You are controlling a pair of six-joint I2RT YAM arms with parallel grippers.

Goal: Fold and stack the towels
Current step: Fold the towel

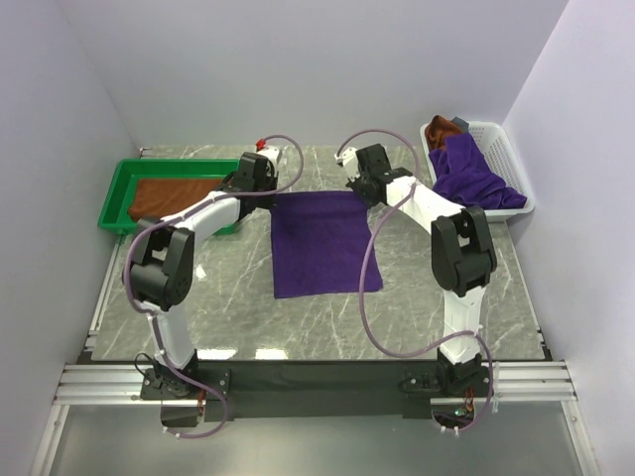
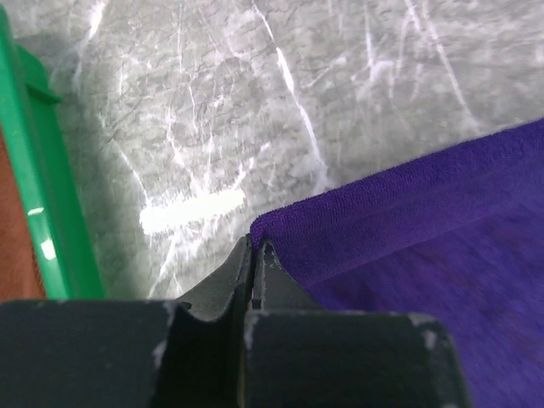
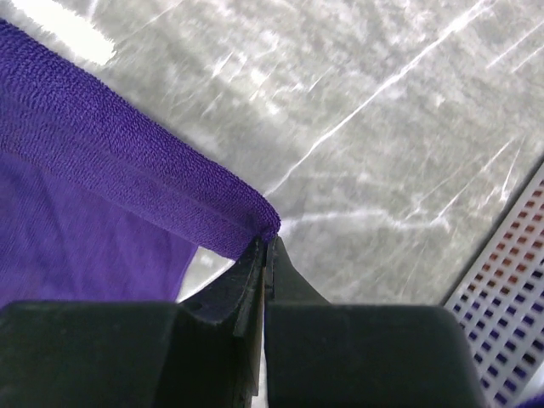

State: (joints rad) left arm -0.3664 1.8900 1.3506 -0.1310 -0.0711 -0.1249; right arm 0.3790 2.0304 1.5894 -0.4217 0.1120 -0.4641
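A flat purple towel (image 1: 325, 248) lies spread out in the middle of the grey stone surface (image 1: 417, 307), between the two arms. The left end effector (image 2: 257, 255) is pressed together on the far left corner of this towel, and the corner sticks out just past its tips. The right end effector (image 3: 267, 248) is pressed together on the far right corner in the same way. Both are raised a little above the surface, right at the far edge of the towel, and that edge looks a little thick and rolled between the two pinches. The rest of the towel stretches back flat toward the arm bases. On the left sits a green tray (image 1: 111, 198), just beside the left end effector, and its rim shows at the side of the left wrist view. A brown towel (image 1: 174, 193) lies flat inside the tray. On the right, a white basket (image 1: 506, 159) with holes in its walls stands in the far corner, near the right end effector but apart from it. A bunched purple towel (image 1: 471, 174) fills the basket and hangs over its near rim, and a bit of brown cloth (image 1: 444, 127) peeks out at the back.
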